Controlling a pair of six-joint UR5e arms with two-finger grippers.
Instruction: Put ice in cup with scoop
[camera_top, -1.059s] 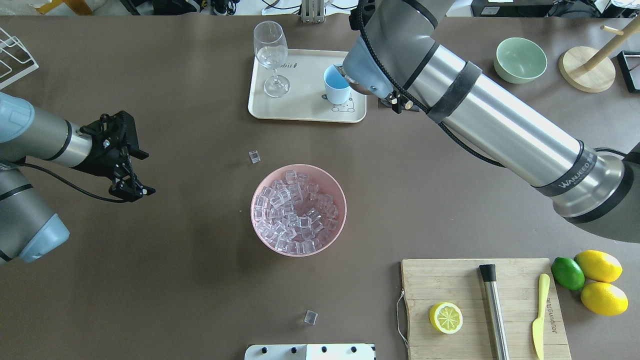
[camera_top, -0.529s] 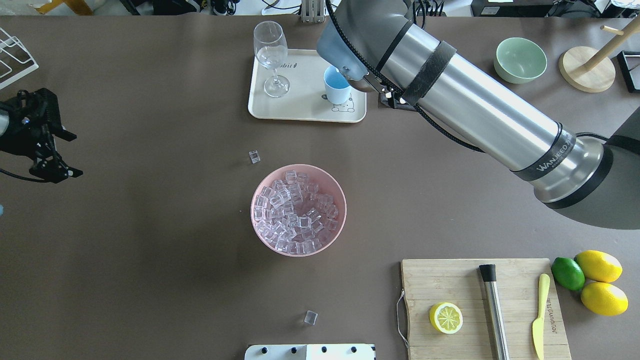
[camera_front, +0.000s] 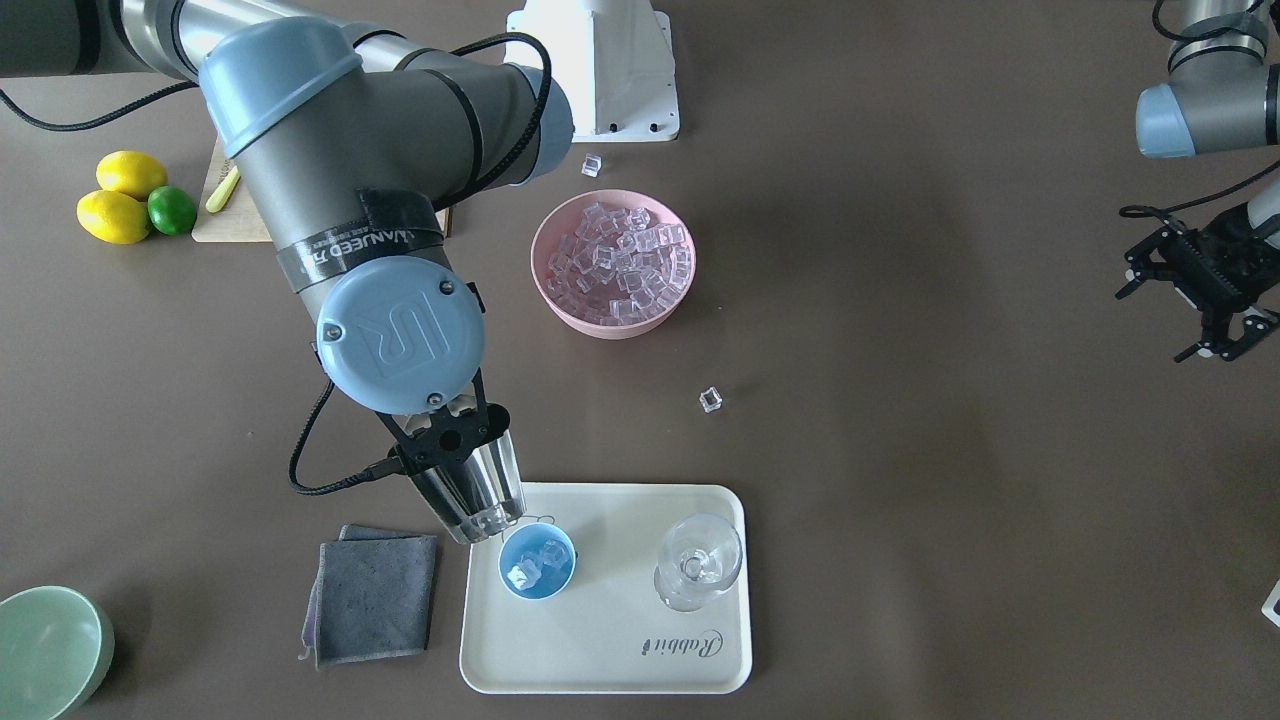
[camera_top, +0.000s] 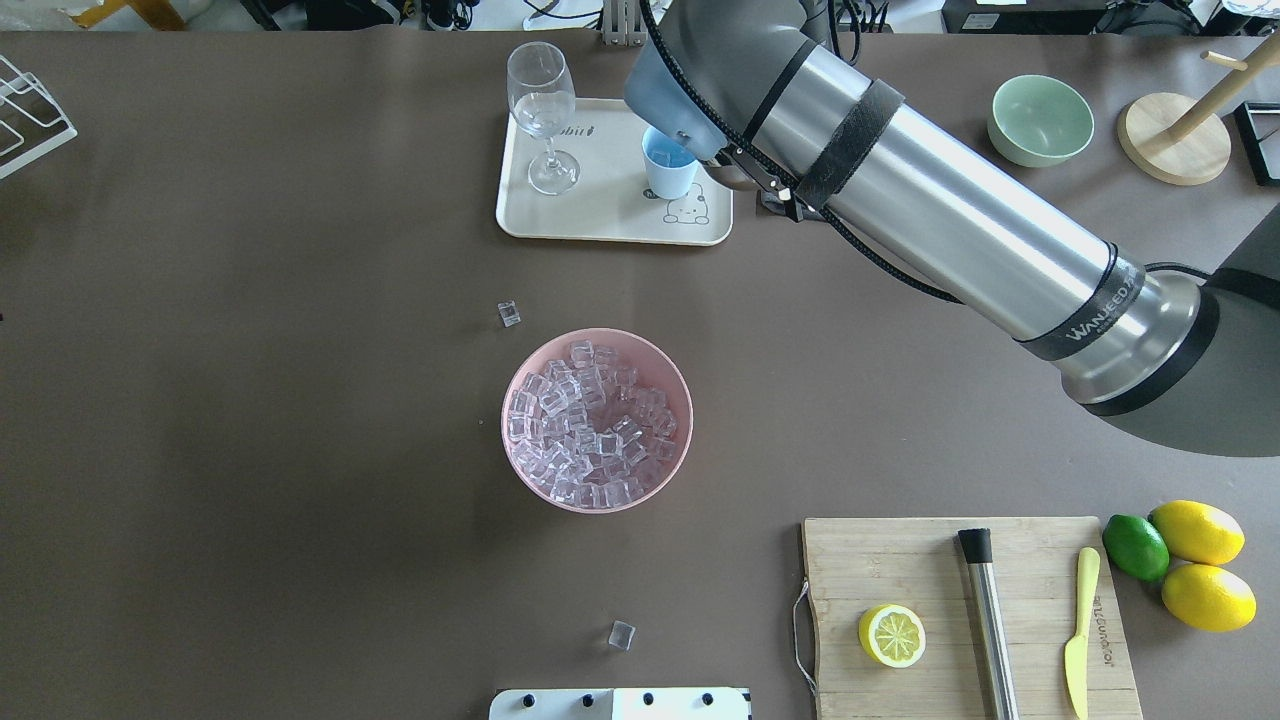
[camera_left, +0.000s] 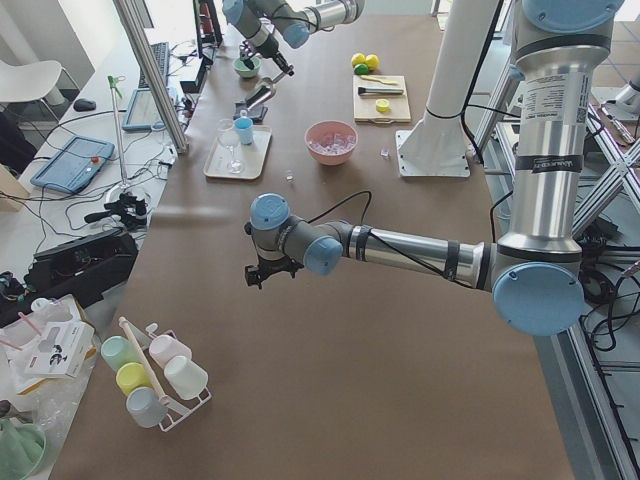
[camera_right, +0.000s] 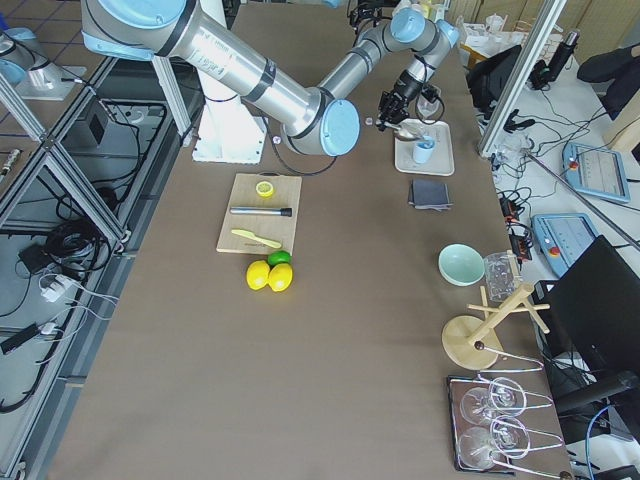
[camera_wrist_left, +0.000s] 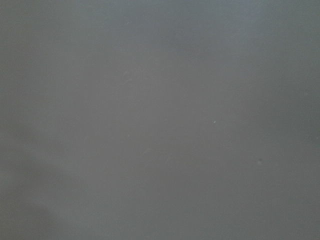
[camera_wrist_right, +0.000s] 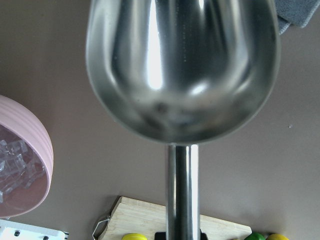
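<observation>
The light-blue cup (camera_front: 537, 562) stands on the cream tray (camera_front: 610, 650) and holds a few cubes of ice (camera_front: 530, 565). My right gripper (camera_front: 450, 440) is shut on the handle of the steel scoop (camera_front: 478, 495). The scoop tilts down with its lip at the cup's rim. In the right wrist view the scoop's bowl (camera_wrist_right: 182, 70) looks empty. In the overhead view the arm covers the scoop and part of the cup (camera_top: 668, 175). Most ice (camera_top: 590, 425) lies in the pink bowl (camera_top: 506, 420). My left gripper (camera_front: 1215, 350) hangs open and empty, far off to the side.
A stemmed glass (camera_top: 542, 110) shares the tray. Loose cubes (camera_top: 509, 314) (camera_top: 622, 635) lie on the table. A grey cloth (camera_front: 370, 595) lies beside the tray. A green bowl (camera_top: 1040, 120), a wooden stand (camera_top: 1175, 135) and a cutting board (camera_top: 930, 570) with a lemon half, rod and knife are on the right.
My left arm has pulled back leftwards, out of the overhead view. The right arm has barely moved, still covering part of the cup.
</observation>
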